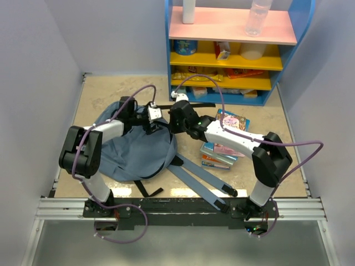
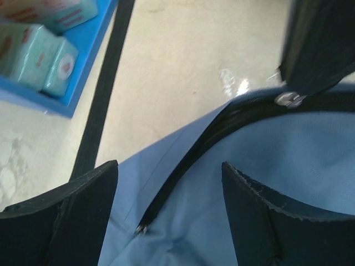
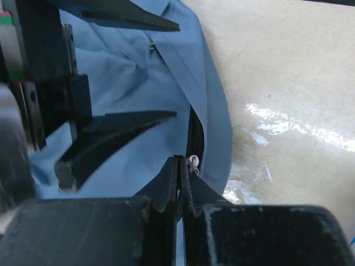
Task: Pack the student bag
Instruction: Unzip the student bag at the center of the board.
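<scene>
Left fingers (image 2: pixel 72 221) apart (right fingers (image 3: pixel 166 185) together)

The student bag (image 1: pixel 133 152) lies on the table (image 1: pixel 100 94), its shoulder straps (image 1: pixel 202 174) trailing toward five o'clock. A book stack (image 1: pixel 236 121) sits at its three o'clock, a shelf unit (image 1: pixel 222 25) at one.

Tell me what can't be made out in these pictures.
- Inside of the student bag: top view, the left arm covers the opening; left wrist view shows only a dark zipper slit.
- What the shut right gripper pinches: right wrist view, its own fingertips hide it.
- Book stack covers: top view, right arm overlaps, print too small.
- Shelf boxes: left wrist view, blurred, cut by the edge.
</scene>
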Robot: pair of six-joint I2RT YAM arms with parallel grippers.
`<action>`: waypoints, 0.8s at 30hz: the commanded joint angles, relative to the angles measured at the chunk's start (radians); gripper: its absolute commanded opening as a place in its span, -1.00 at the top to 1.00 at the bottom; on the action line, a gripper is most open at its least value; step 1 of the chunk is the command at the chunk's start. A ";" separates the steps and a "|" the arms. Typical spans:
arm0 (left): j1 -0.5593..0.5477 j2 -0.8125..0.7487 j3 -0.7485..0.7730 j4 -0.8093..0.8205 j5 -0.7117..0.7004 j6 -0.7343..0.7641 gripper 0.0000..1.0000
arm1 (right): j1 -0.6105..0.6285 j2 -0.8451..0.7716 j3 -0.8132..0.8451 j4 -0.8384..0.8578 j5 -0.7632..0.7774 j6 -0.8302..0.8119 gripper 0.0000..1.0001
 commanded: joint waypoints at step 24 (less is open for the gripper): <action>0.038 0.183 0.333 -0.456 0.216 0.302 -0.42 | -0.010 -0.064 0.066 0.040 -0.082 0.104 1.00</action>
